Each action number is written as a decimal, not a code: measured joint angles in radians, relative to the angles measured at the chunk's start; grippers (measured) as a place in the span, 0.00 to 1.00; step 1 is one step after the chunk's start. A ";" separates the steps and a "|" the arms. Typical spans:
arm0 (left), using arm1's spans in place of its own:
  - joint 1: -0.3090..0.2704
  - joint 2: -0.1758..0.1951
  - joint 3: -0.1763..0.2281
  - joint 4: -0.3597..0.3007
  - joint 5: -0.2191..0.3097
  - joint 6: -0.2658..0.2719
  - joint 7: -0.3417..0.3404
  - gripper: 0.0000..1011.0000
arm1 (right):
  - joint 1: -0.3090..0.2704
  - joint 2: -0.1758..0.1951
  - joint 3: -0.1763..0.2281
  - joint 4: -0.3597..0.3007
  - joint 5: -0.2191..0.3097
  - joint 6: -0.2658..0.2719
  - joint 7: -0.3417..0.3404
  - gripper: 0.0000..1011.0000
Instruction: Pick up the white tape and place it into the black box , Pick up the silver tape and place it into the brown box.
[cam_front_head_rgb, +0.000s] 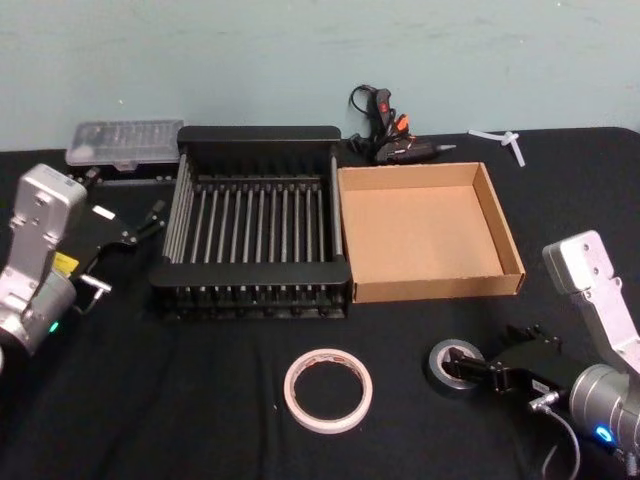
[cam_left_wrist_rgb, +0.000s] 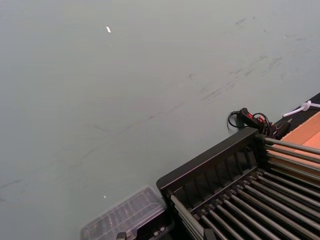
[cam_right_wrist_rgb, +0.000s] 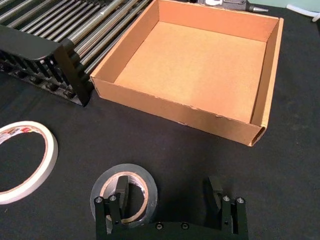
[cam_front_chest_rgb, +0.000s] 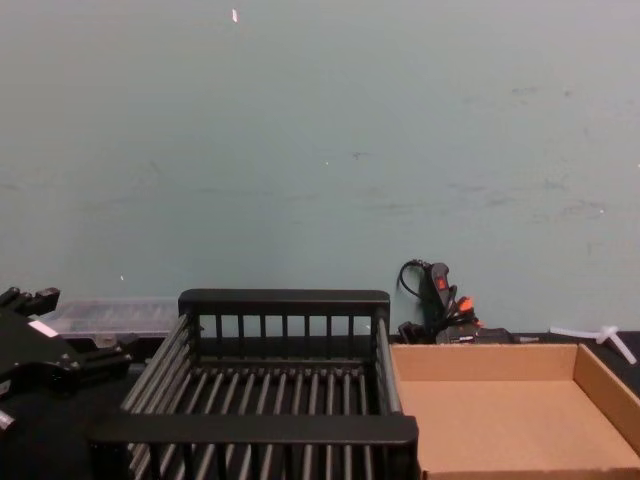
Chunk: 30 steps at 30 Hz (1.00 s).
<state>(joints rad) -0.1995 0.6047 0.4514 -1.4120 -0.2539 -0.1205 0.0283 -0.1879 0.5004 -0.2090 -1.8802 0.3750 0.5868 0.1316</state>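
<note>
The right hand (cam_right_wrist_rgb: 170, 197) is spread open and empty, one finger (cam_right_wrist_rgb: 121, 192) over the silver tape (cam_right_wrist_rgb: 123, 192)'s hole, the other outside. The roll lies flat on the worktop (cam_right_wrist_rgb: 200, 155), off-centre between them. The left hand (cam_front_head_rgb: 125, 238) is parked.

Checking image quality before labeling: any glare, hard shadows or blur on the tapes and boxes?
Head view: soft even light, white tape and silver tape sharp against the cloth. Right wrist view: brown box casts faint inner-wall shadows, right gripper open. Chest view: black box rim crisp, no glare.
</note>
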 joint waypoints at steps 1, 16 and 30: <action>0.000 0.000 0.000 0.000 0.000 0.000 0.000 0.99 | 0.001 -0.003 0.001 0.003 -0.003 0.001 0.003 0.99; 0.000 0.000 0.000 0.000 0.000 0.000 0.000 0.99 | -0.001 -0.028 0.014 0.011 -0.033 0.004 0.027 0.99; 0.000 0.000 0.000 0.000 0.000 0.000 0.000 0.99 | -0.001 -0.027 0.014 0.011 -0.038 0.001 0.027 0.99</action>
<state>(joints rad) -0.1995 0.6047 0.4514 -1.4120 -0.2539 -0.1205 0.0283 -0.1892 0.4730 -0.1955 -1.8691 0.3374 0.5880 0.1590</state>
